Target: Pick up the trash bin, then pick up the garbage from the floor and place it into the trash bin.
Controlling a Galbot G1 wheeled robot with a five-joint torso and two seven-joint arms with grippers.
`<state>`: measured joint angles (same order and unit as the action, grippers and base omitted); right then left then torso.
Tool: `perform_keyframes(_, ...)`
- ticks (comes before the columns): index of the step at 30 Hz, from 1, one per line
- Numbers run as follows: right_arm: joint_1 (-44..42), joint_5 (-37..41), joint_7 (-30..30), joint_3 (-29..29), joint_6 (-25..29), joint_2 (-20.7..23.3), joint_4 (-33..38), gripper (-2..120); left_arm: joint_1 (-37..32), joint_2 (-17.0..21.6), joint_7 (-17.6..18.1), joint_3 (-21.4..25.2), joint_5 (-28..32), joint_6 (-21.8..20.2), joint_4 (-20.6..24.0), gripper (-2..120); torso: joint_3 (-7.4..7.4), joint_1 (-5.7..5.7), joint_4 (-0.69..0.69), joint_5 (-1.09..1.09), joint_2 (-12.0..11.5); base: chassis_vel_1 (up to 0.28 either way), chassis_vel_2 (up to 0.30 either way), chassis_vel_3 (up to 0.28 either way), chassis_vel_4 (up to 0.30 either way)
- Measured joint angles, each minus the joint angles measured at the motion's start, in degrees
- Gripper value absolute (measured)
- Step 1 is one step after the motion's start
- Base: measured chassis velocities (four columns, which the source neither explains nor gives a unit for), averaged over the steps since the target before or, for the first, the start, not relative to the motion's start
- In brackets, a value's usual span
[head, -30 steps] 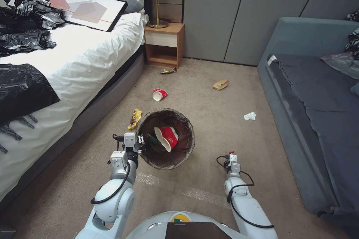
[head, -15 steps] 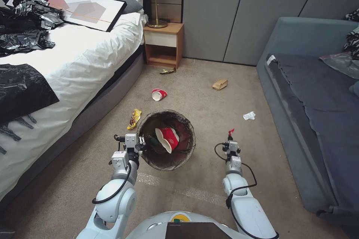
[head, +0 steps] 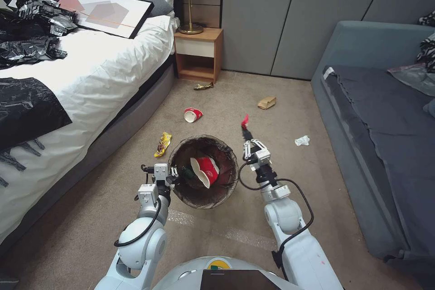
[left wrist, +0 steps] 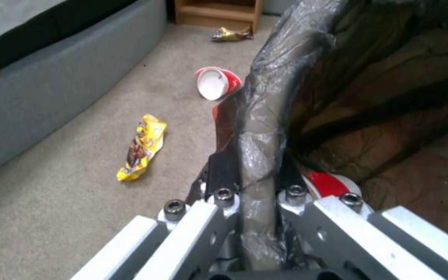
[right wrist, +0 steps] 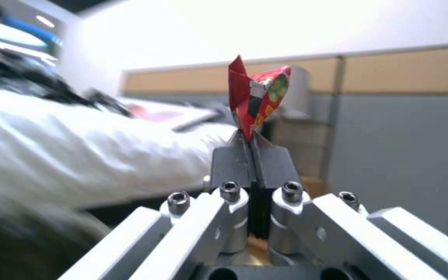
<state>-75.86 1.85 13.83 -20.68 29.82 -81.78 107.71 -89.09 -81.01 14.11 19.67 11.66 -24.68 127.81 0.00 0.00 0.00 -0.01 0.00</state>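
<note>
- The left gripper (head: 168, 173) is clamped on the near-left rim of the trash bin (head: 204, 171); in the left wrist view its fingers (left wrist: 223, 171) pinch the bag-covered rim between them.
- The trash bin is lined with a dark bag, with a red-and-white paper cup (head: 206, 171) lying inside.
- The right gripper (head: 247, 135) is raised just beside the bin's right rim, its jaws closed tight on a small red wrapper (head: 245, 121) that sticks up from the tips; the right wrist view shows the wrapper (right wrist: 255, 97) folded and pinched at its lower end.
- On the carpet floor (head: 253, 231), a yellow snack wrapper (head: 163, 143) lies just left of the bin, near the bed's edge.
- A second red-and-white cup (head: 193, 114) lies on its side beyond the bin.
- A gold wrapper (head: 203, 85) lies in front of the nightstand (head: 199, 54).
- A brown cardboard piece (head: 267, 102) and a crumpled white tissue (head: 302, 140) lie farther right, toward the sofa (head: 376, 145).
</note>
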Motion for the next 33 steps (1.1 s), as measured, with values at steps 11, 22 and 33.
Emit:
perform_keyframes(11,-3.69,6.64,14.59,3.99,-4.81,5.36,5.48,0,0.47,0.15,-0.45,-0.54,0.18,-0.41,-0.59,0,0.0,0.0,0.0,0.01,0.0,0.0,0.0,0.0,0.0)
perform_keyframes(22,-5.47,6.03,17.24,4.97,-5.2,6.38,3.11,0,0.59,0.58,-0.48,-0.31,0.69,-0.65,-0.2,0,0.0,0.0,0.0,0.01,0.0,0.0,0.0,0.0,0.0)
perform_keyframes(33,-5.64,4.52,17.34,5.0,-4.26,6.31,-0.02,19,0.75,0.56,-0.48,-0.36,0.87,-0.72,-0.06,0,0.0,0.0,0.0,0.01,0.0,0.0,0.0,0.0,0.0)
